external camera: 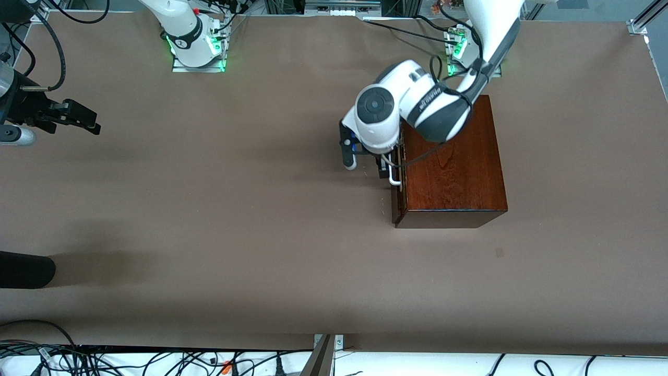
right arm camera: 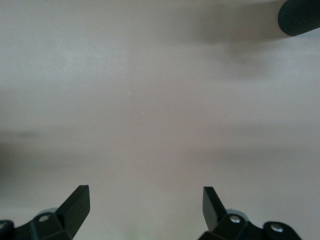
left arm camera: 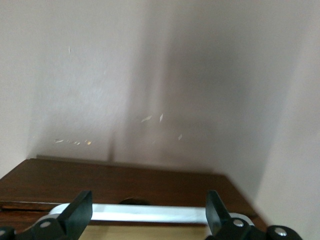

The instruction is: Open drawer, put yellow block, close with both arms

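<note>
Near the white U-shaped bar handle (left arm camera: pixel 150 213) of the closed pale-wood drawer (external camera: pixel 397 180) in the glossy reddish-brown box (external camera: pixel 451 162), the left gripper (left arm camera: pixel 149 215) is spread; the right gripper (external camera: pixel 73 116) is waiting spread over bare table. No yellow block is showing; it is in the drawer, and only drawing back is remaining.

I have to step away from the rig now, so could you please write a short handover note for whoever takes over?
Left gripper: open, fingers near the white U-shaped bar handle of the drawer, moving away.
Right gripper: open, empty, waiting over bare table at the right arm's end.
Glossy reddish-brown wooden box: on the table by the left arm's base; its drawer looks shut or barely out.
Small yellow block: not visible in any view.
Done: drawer opened, block put in, drawer closed.
Left: move the left arm away.
</note>
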You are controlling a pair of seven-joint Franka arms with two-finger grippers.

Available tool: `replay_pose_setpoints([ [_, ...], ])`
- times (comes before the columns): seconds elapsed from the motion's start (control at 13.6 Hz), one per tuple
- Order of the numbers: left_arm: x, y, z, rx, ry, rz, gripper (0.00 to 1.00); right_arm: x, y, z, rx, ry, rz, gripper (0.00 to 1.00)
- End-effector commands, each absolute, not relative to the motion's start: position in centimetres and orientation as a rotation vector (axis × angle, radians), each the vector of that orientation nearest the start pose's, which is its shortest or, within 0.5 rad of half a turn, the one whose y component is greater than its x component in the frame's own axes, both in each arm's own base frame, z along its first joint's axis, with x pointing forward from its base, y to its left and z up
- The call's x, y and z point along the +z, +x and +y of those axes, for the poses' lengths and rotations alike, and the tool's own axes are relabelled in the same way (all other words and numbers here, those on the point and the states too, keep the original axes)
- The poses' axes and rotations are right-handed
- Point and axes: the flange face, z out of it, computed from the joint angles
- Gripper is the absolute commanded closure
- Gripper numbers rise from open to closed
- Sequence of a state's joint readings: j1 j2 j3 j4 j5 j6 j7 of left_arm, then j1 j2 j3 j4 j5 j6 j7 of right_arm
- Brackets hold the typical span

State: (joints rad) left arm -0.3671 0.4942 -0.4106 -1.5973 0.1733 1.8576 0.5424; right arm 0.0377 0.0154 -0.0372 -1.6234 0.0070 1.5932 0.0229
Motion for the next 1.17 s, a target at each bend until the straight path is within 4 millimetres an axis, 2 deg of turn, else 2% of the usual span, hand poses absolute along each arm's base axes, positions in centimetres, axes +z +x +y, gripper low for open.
replay_pose_setpoints([
  [0.0,38.9,48.1,-44.8,0.251,-2.61,1.769,0.0,60.0,55.8,0.0,0.06,-3.115,0.04,0.0],
  [0.07,40.1,47.9,-44.8,0.229,-2.679,1.654,0.0,60.1,55.7,0.0,0.058,-3.115,0.04,0.0],
  [0.22,41.6,46.7,-43.9,0.332,-2.819,1.327,0.0,60.0,55.8,0.0,0.058,-3.115,0.04,0.0],
  [0.29,42.3,46.8,-43.2,0.359,-2.861,1.154,0.0,60.0,55.8,0.0,0.058,-3.115,0.04,0.0],
  [0.44,43.5,48.0,-40.5,0.432,-2.897,0.873,0.0,60.0,55.8,0.0,0.06,-3.117,0.04,0.0],
  [0.59,45.3,49.9,-37.2,0.495,-2.895,0.702,0.0,60.0,55.8,0.0,0.055,-3.115,0.04,0.0],
  [0.73,48.1,53.1,-32.3,0.515,-2.928,0.574,0.0,60.0,55.8,0.2,0.055,-3.117,0.035,0.0],
  [0.95,52.3,57.6,-23.4,0.499,-3.006,0.347,0.0,60.1,55.8,0.1,0.053,-3.117,0.037,0.0],
  [1.1,52.8,59.7,-17.3,0.499,-3.05,0.194,0.0,60.0,55.8,0.1,0.055,-3.118,0.037,0.0],
])
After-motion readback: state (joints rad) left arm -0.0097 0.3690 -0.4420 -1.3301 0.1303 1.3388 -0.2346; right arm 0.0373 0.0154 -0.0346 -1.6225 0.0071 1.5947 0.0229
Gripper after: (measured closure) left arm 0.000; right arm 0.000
